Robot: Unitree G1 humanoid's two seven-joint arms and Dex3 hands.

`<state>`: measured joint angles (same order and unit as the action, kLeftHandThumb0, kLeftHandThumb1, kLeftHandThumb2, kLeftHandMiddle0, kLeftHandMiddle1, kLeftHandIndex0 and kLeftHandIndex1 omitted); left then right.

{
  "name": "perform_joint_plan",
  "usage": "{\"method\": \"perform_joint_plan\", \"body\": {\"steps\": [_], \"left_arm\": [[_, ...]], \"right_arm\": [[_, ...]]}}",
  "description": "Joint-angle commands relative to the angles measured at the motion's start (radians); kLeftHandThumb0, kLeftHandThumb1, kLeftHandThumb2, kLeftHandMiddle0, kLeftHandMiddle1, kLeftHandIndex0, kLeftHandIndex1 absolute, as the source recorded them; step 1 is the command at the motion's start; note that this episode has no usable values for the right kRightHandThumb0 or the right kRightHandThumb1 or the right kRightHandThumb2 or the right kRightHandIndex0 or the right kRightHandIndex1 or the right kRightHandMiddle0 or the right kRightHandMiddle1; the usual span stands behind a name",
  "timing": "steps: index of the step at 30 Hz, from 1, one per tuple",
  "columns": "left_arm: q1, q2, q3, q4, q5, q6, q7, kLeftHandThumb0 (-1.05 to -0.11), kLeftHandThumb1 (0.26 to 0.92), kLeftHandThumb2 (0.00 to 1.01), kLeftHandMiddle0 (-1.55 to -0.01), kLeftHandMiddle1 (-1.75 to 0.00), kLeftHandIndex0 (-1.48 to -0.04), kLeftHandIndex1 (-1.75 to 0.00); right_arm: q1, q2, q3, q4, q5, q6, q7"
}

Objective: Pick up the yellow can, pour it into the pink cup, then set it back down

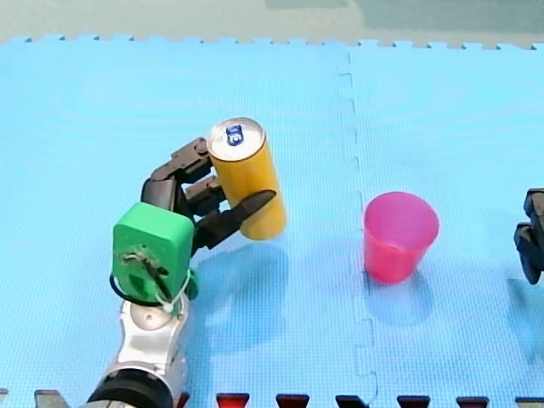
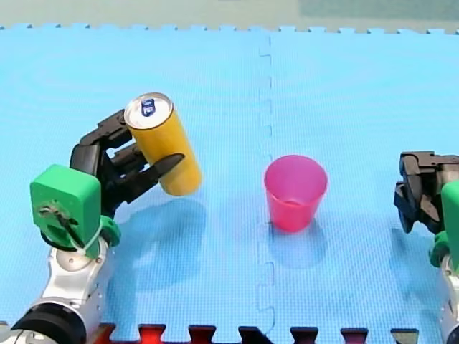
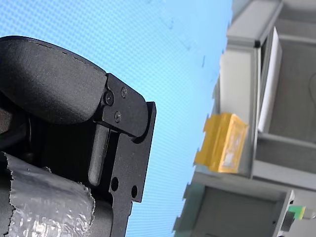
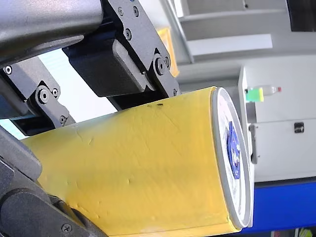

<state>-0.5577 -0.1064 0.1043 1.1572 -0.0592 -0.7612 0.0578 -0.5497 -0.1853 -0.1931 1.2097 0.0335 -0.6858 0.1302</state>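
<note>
The left hand [image 1: 191,202] has its fingers closed round a tilted yellow metal can [image 1: 248,180], left of the blue foam mat's [image 1: 442,110] seam. A pink plastic cup [image 1: 399,236] stands upright right of the seam. The right hand [image 2: 419,190] is empty at the mat's right edge.

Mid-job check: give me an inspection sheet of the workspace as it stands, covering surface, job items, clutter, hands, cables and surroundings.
Surface: blue foam mat, seam running between can and cup.
Job's things: yellow can tilted, top leaning away from the cup; pink cup upright, apart from the can.
Clutter: nothing seen.
Hands: left hand grips the can; right hand at the mat's right edge, holding nothing.
Cables: thin cable looped at the left wrist's green block.
Surroundings: grey cabinets and a yellow box beyond the mat.
</note>
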Motion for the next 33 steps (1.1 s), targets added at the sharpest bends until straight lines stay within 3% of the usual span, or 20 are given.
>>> {"method": "perform_joint_plan", "body": {"steps": [1,10,13,18,33], "left_arm": [[-0.001,-0.001,0.010,0.005,-0.002,-0.013,-0.010,-0.378,0.790,0.00,-1.34,-0.01,-1.22,0.00],[0.007,0.011,0.013,0.022,0.033,-0.047,-0.018,-0.365,0.794,0.00,-1.34,0.00,-1.19,0.00],[0.012,0.018,-0.008,0.027,0.088,-0.058,0.044,-0.364,0.796,0.00,-1.34,0.00,-1.19,0.00],[0.031,0.037,-0.101,0.038,0.272,-0.058,0.266,-0.363,0.798,0.00,-1.31,0.00,-1.19,0.00],[0.023,0.047,-0.178,0.070,0.368,-0.009,0.390,-0.371,0.818,0.00,-1.27,0.00,-1.19,0.00]], "right_arm": [[0.004,-0.007,-0.004,0.000,0.004,0.000,0.002],[0.007,-0.010,-0.007,-0.001,0.006,-0.004,0.008],[0.008,-0.011,-0.009,-0.001,0.007,-0.004,0.011],[0.011,-0.014,-0.008,-0.004,0.005,-0.007,0.010],[0.014,-0.023,-0.009,-0.010,0.005,-0.005,0.013]]}}
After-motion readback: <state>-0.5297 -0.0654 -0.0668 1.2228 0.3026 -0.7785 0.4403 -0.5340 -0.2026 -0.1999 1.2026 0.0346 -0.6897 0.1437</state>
